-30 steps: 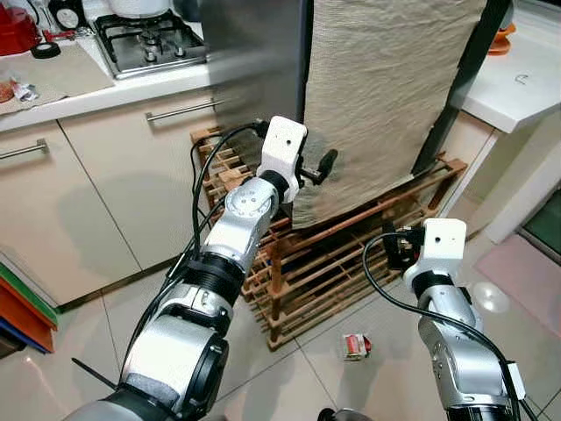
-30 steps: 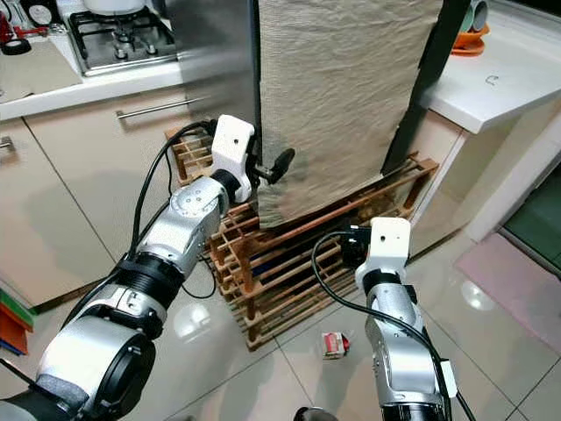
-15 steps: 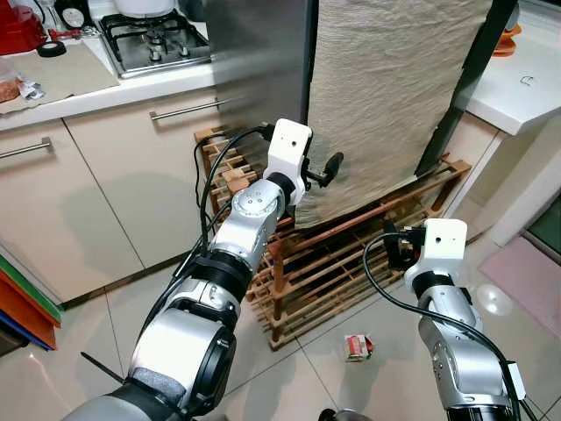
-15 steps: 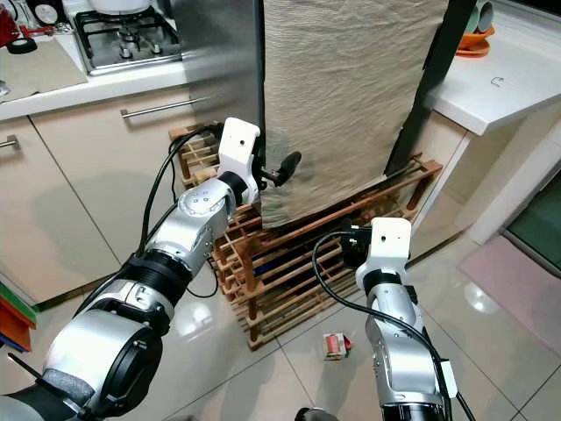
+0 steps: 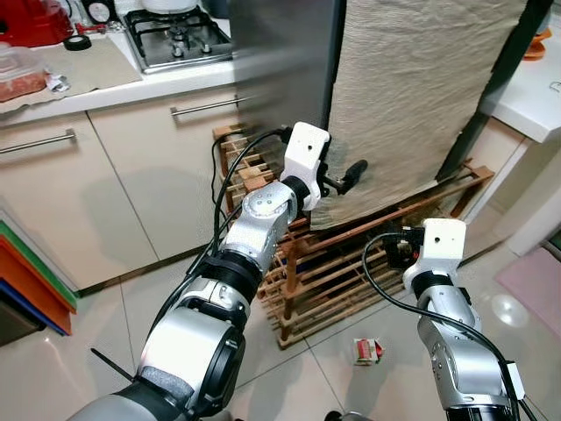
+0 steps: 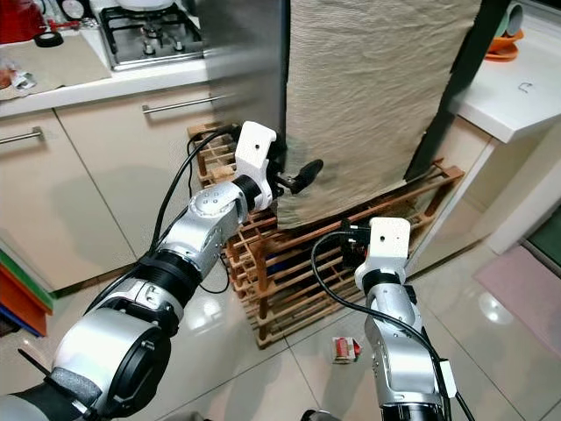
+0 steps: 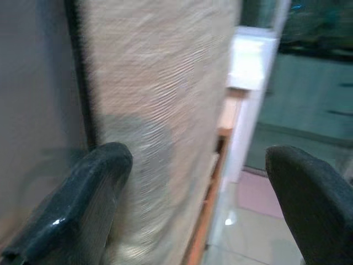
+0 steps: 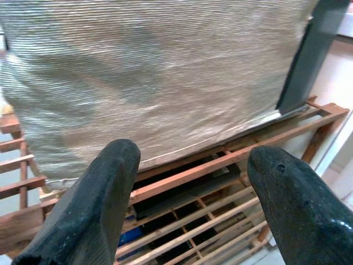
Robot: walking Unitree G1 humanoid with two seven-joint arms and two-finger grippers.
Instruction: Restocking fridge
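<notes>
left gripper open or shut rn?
Open. Left gripper fingers stand wide apart in the left wrist view, nothing between them, at the beige cloth.

This was a home kitchen. A gas hob point(image 5: 180, 35) sat in a pale worktop point(image 5: 105, 88) above cream cupboards with bar handles point(image 5: 206, 107). A steel fridge point(image 5: 280, 61), draped with a beige cloth point(image 5: 421, 79), stood over a wooden rack point(image 5: 351, 263) on glossy floor tiles point(image 5: 105, 324).
</notes>
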